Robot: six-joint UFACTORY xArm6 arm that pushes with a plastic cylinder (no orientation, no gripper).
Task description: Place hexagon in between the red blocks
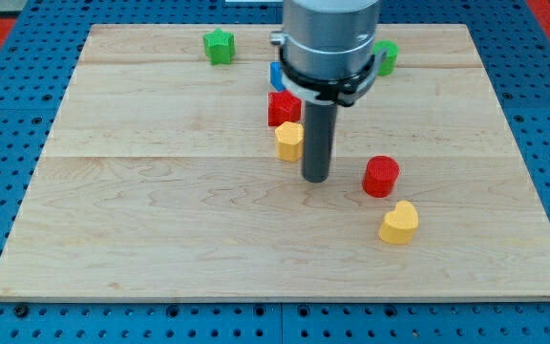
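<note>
The yellow hexagon (pixel 288 139) lies near the board's middle, touching the lower edge of a red block (pixel 284 108) whose shape I cannot make out. A red cylinder (pixel 381 176) stands to the view's right of them. My tip (pixel 315 178) is on the board just right of and slightly below the yellow hexagon, between it and the red cylinder, close to the hexagon's right side. The rod and arm body hide part of what lies behind them.
A yellow heart block (pixel 399 223) lies below the red cylinder. A green star (pixel 219 46) sits at the view's top. A green block (pixel 386 56) and a blue block (pixel 276 75) are partly hidden by the arm. The wooden board (pixel 141 220) rests on a blue pegboard.
</note>
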